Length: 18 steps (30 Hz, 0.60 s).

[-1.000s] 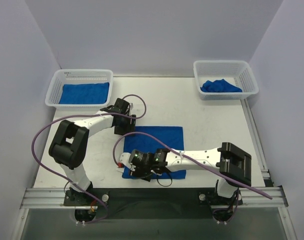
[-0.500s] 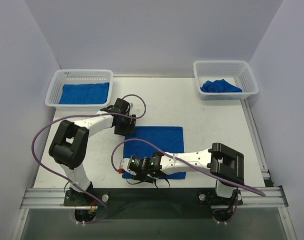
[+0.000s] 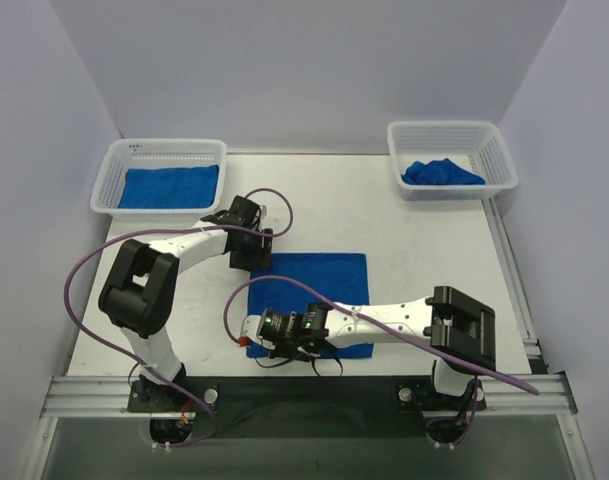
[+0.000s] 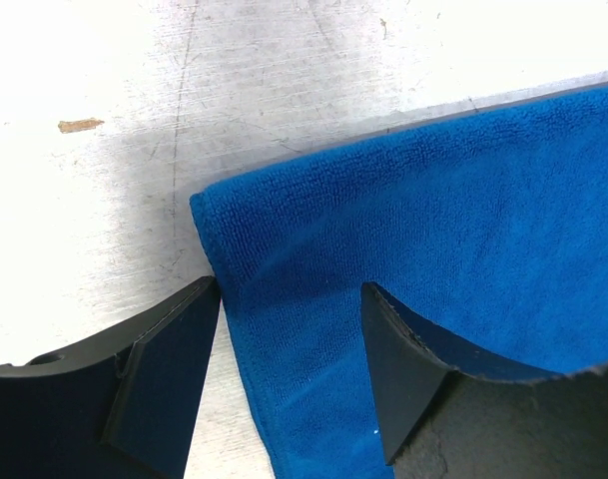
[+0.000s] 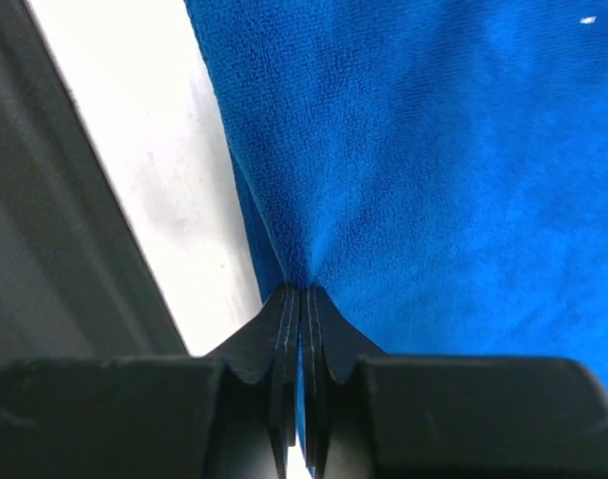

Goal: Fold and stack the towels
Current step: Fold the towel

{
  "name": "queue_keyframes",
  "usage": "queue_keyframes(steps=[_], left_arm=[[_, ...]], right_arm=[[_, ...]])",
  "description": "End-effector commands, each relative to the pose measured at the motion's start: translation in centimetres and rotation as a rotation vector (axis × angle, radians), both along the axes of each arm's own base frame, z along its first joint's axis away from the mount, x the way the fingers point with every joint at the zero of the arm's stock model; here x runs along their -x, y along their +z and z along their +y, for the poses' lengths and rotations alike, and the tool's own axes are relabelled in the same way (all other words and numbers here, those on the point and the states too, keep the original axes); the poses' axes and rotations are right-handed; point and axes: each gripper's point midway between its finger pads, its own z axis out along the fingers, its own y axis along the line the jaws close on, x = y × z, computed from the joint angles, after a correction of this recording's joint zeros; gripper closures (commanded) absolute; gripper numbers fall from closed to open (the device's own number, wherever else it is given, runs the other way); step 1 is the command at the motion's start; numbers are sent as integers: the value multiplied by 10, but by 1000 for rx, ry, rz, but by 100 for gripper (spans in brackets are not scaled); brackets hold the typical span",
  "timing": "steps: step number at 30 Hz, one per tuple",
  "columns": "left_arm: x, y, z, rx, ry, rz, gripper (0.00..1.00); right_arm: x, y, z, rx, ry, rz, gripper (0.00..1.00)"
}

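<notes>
Blue towel [image 5: 433, 150] near edge pinched inside right end effector [image 5: 300, 292].

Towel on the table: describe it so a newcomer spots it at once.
On the white table, look at the near centre: a royal-blue towel lies spread flat there. Unlike the neat towel in the left basket and the crumpled towel in the right basket, it is outside any basket, pinched at its near edge in the right gripper's shut jaws.

Royal-blue flat towel [image 3: 324, 280] on table [image 3: 424, 250], folded towel [image 3: 169, 186] in left basket [image 3: 108, 186], crumpled towel [image 3: 441, 172] in right basket [image 3: 505, 160]
</notes>
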Motion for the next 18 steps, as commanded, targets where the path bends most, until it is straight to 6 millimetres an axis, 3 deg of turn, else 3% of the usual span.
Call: queue_keyframes(steps=[1,6,7,10,12,17,18], left_arm=[[-10,2,-5,14,-4,-16,31],[-9,-1,-4,10,-4,-11,31],[-9,-1,-4,11,-5,-11,31],[-8,-2,-4,10,-5,-8,31],[-9,-1,-4,8,-2,-10,31],[-12,7,-5,19,-1,-29,30],[-14,17,-6,30,-1,-54,29]], right_arm=[[5,36,2,-50,25,11,100],[20,37,0,-57,50,110,98],[21,34,-2,-48,51,126,87],[28,26,-4,-32,59,184,70],[28,23,-5,-28,61,209,67],[16,29,-12,-57,-23,232,67],[2,29,-20,-66,-107,222,66]])
